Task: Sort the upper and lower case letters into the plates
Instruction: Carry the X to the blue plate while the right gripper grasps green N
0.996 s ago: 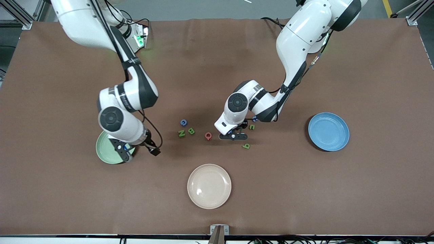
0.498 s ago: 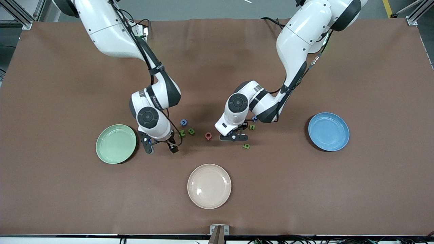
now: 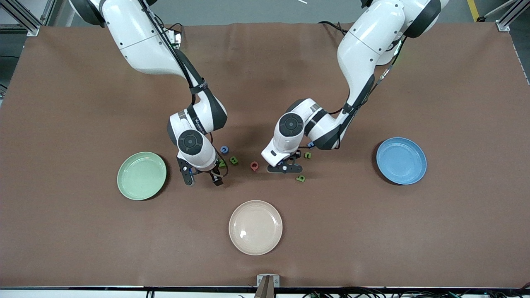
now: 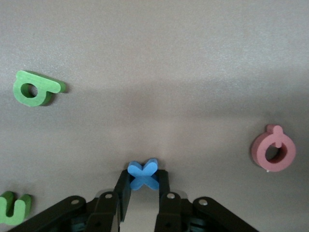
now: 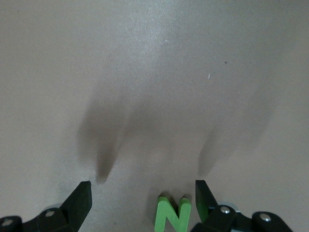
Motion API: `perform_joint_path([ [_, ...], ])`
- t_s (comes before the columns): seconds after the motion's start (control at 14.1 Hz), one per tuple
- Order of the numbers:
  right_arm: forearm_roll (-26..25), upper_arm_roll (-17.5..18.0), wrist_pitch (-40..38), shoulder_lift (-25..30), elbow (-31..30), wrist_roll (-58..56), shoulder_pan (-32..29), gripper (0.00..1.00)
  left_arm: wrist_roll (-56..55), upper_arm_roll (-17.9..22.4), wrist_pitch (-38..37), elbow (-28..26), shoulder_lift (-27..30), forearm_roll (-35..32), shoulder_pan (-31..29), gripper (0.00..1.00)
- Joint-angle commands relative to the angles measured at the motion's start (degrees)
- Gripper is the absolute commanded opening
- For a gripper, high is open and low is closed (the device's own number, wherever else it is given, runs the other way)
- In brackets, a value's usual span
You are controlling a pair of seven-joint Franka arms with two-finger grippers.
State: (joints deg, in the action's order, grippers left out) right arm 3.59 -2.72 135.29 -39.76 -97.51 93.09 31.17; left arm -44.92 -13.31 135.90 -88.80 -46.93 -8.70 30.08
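Observation:
My left gripper [image 3: 285, 167] is shut on the blue x [image 4: 143, 175], low over the table among the letters. In the left wrist view the pink Q [image 4: 273, 149], the green b/q shape [image 4: 34, 88] and the green n [image 4: 13, 207] lie around it. My right gripper [image 3: 203, 178] is open and low, with the green N [image 5: 172, 215] lying between its fingers [image 5: 79, 198], close to one. The blue G [image 3: 224, 149], green B [image 3: 234, 160] and pink Q [image 3: 254, 166] lie beside it. The blue m [image 3: 310, 145] is mostly hidden under the left arm. The mint green plate [image 3: 141, 176] and the blue plate [image 3: 401, 160] hold nothing.
A cream-beige plate [image 3: 255, 227] sits nearer the front camera than the letters, holding nothing. The green n [image 3: 307, 155] and the b/q shape [image 3: 300, 178] lie close by the left gripper. Brown table surface stretches wide between the plates.
My right arm has swung from over the mint green plate to the letter cluster and now straddles the green N. The left gripper has hardly moved.

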Motion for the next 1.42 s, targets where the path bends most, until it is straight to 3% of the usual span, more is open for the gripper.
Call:
perform_joint_path([
  [0.0, 0.45, -0.44, 0.86, -0.06, -0.84, 1.30, 1.26, 0.91, -2.45, 0.56, 0.86, 0.91, -0.89, -1.41, 0.50, 0.13],
  [0.14, 0.37, -0.44, 0.77, -0.23, -0.84, 3.23, 2.14, 0.90, -2.45, 0.56, -1.85, 0.91, 0.95, -1.50, -0.46, 0.12],
  [0.43, 0.37, -0.44, 0.24, -0.41, -1.10, 4.29, 3.62, 0.88, -1.40, 0.39, -14.84, -0.14, 9.37, -1.59, -3.44, 0.10],
  [0.57, 0.28, -0.53, 0.33, -0.41, -1.11, 4.65, 3.55, 0.86, 1.75, -0.14, -17.94, -3.90, 14.82, -1.59, -7.21, 0.10],
  [0.78, 0.19, -0.44, 0.42, -0.50, -1.11, 4.56, 3.63, 0.80, 10.26, -0.84, -17.95, -14.00, 24.48, -1.50, -14.41, 0.10],
  [0.92, 0.19, -0.44, 0.42, -0.50, -1.11, 4.12, 3.19, 0.70, 16.41, -1.20, -16.99, -21.29, 30.37, -1.58, -19.60, 0.10],
  [1.14, 0.19, -0.44, 0.15, -0.41, -1.11, 3.77, 3.10, 0.46, 28.19, -1.28, -12.35, -32.81, 37.94, -1.59, -27.68, 0.10],
  [1.35, 0.19, -0.44, 0.15, -0.41, -1.11, 3.59, 2.84, 0.13, 34.62, -1.20, -1.56, -42.74, 40.60, -1.85, -33.31, 0.10],
])
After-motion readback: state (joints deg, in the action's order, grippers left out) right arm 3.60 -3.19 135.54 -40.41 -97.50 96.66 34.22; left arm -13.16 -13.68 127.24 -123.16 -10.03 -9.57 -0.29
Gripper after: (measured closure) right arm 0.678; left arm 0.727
